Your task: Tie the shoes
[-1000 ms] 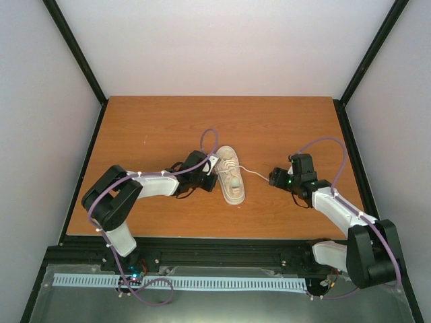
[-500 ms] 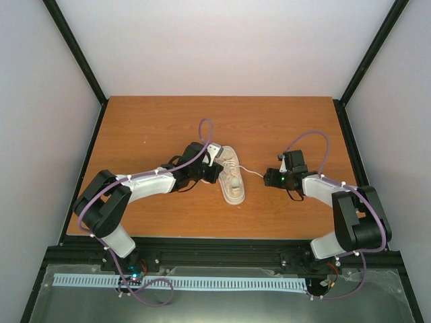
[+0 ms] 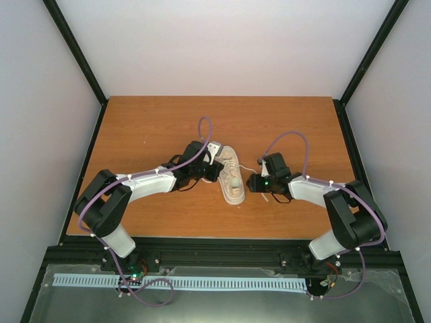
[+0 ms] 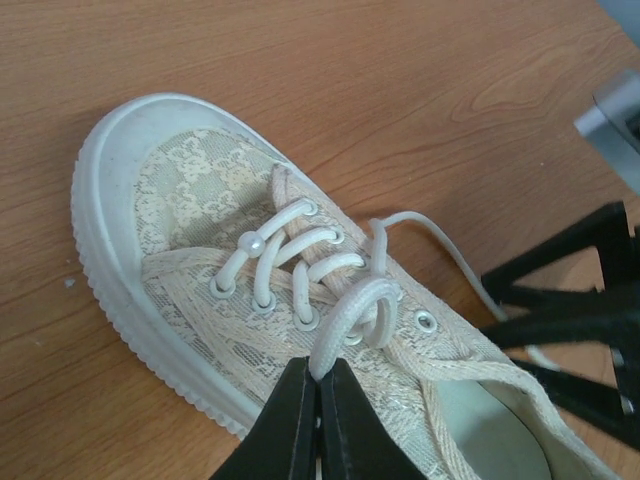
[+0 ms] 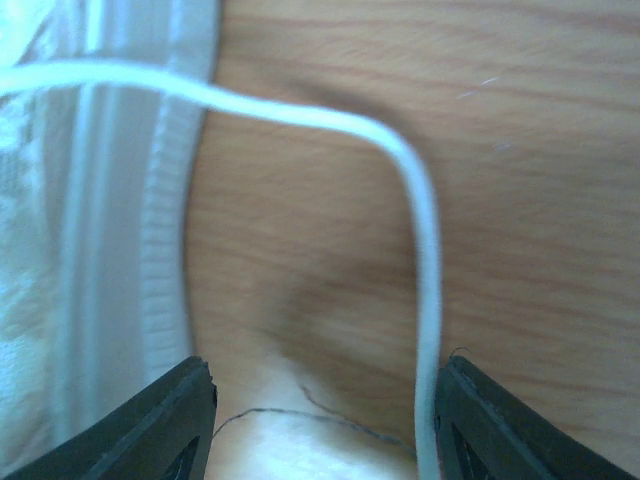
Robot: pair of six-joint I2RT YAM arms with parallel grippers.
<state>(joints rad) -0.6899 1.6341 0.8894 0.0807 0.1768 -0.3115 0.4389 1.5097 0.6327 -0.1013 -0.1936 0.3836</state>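
Note:
The cream sneaker (image 3: pixel 231 177) lies mid-table, its toe towards the far edge. My left gripper (image 3: pixel 215 169) is at the shoe's left side. In the left wrist view it (image 4: pixel 320 378) is shut on a loop of white lace (image 4: pixel 352 305) above the eyelets of the shoe (image 4: pixel 190 200). My right gripper (image 3: pixel 251 183) is just right of the shoe and shows in the left wrist view (image 4: pixel 575 320). In the right wrist view it (image 5: pixel 325 410) is open, low over the table. The other lace end (image 5: pixel 428 280) runs between the fingers, close to the right fingertip (image 5: pixel 470 405). The shoe's sole (image 5: pixel 150 200) is at the left.
The wooden table (image 3: pixel 148 128) has black rails along its left and right edges. Purple cables (image 3: pixel 286 140) arch over both arms. White walls surround the table.
My right gripper has moved left along the loose lace, up to the shoe's right side. My left gripper shifted slightly up and right at first, then stayed still on the shoe.

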